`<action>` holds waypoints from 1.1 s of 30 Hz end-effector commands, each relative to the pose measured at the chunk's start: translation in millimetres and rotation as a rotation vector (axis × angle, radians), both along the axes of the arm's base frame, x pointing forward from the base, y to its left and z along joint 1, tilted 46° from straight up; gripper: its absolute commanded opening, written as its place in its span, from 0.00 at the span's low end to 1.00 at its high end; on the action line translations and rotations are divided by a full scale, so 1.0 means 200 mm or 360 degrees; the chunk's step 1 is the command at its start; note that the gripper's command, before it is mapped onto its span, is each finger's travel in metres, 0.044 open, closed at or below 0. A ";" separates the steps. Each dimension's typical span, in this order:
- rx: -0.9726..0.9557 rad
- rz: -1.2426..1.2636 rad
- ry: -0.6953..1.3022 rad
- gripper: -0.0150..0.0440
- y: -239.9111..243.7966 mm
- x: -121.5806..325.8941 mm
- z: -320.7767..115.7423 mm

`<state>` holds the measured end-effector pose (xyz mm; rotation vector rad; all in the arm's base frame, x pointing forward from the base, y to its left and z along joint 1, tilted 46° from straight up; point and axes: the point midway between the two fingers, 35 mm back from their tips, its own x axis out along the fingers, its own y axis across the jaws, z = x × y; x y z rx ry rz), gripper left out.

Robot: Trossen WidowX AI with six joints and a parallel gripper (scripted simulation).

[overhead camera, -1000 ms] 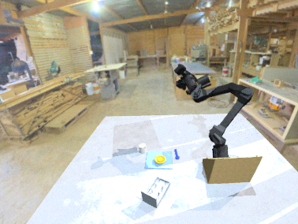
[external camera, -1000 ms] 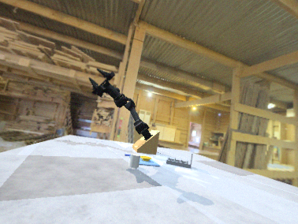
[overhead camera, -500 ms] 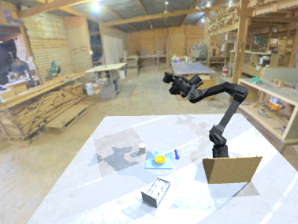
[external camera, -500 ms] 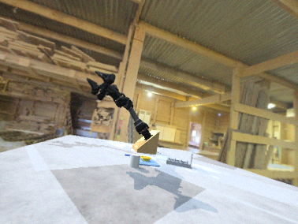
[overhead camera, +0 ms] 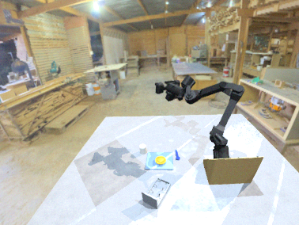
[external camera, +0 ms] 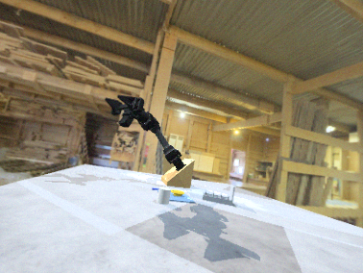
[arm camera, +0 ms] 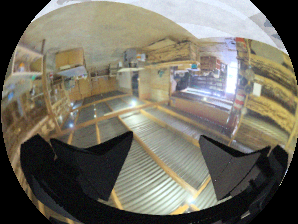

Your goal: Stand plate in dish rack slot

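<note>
Gripper hangs high above the table at the end of the outstretched arm, its fingers spread wide with nothing between them; the wrist view shows only the two dark fingertips against the shed's roof and walls. From the top view's near edge, the rack comes first, a small grey frame lying on the table, its slots bare. Right of it and a little farther stands a cardboard panel, upright in front of the arm's base. Beyond the rack lies a light blue mat, and on it rests the plate, yellow and flat, well below and apart from the gripper. Just beside the mat's right edge sits a small blue object, too small to identify. At the mat's far left corner stands a white cup. In the exterior view, the cup is nearest, the rack off to its right.
</note>
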<state>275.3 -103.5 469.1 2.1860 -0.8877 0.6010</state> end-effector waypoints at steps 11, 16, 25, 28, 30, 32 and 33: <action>-0.0147 -0.0224 0.0568 0.93 -0.03 0.26 -0.25; -0.0223 -0.0286 0.0774 0.93 -0.04 0.33 -0.35; -0.0383 -0.0365 0.1141 0.93 -0.03 0.44 -0.54; -0.0443 -0.0385 0.1262 0.93 -0.02 0.47 -0.60; -0.0487 -0.0397 0.1345 0.93 -0.02 0.49 -0.65; -0.0532 -0.0407 0.1428 0.93 -0.02 0.51 -0.69; -0.0556 -0.0412 0.1470 0.93 -0.01 0.52 -0.71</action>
